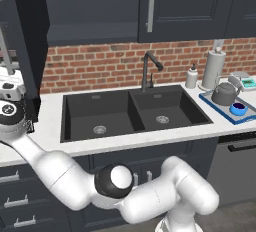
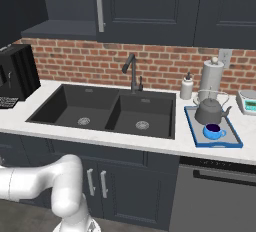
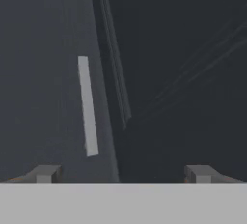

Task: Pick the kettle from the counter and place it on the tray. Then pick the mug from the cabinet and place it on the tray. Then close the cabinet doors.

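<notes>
Two items on tray: I see the squat dark-grey metal kettle [image 2: 210, 111] and small bright-blue mug [image 2: 214, 131] on the blue-rimmed grey tray [image 2: 234, 138].
Gripper [image 3: 123, 174]: spread wide, empty, facing a charcoal cabinet door [image 3: 48, 97] with a silver bar handle [image 3: 88, 106].

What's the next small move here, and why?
Probably push the gripper, jaws wide open, against the open cabinet door near its silver bar handle to swing it shut. The kettle and mug already sit on the tray, so only door closing seems left.
</notes>
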Motion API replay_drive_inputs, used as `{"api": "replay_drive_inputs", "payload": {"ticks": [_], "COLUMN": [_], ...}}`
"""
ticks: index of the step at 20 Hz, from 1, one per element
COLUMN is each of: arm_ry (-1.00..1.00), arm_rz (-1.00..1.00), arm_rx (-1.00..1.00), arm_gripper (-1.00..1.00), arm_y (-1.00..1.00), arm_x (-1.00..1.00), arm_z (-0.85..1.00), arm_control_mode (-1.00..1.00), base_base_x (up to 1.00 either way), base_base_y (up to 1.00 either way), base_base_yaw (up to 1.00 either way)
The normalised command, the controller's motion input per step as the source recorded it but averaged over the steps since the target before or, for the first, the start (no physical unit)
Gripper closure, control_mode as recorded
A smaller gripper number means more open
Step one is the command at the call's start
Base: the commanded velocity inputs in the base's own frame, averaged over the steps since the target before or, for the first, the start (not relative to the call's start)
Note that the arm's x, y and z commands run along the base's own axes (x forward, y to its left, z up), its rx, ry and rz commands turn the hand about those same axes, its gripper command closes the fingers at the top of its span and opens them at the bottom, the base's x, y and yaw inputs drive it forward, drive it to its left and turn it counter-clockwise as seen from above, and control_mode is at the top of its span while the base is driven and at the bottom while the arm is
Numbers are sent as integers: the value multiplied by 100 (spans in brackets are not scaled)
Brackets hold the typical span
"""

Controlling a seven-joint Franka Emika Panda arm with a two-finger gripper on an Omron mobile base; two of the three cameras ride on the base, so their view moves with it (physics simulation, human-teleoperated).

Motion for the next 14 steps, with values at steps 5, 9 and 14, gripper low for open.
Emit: {"api": "replay_drive_inputs", "payload": {"ticks": [5, 9, 14], "arm_ry": [0, -1, 0], "arm_rz": [-19, -20, -15], "arm_rx": [0, 0, 0], "arm_gripper": [-100, -100, -100], "arm_y": [-72, -82, -94], "arm_x": [-12, -19, -6], "arm_z": [58, 48, 42], "arm_control_mode": [-100, -100, -100], "base_base_x": [0, 0, 0], "base_base_y": [0, 0, 0], "base_base_yaw": [0, 0, 0]}}
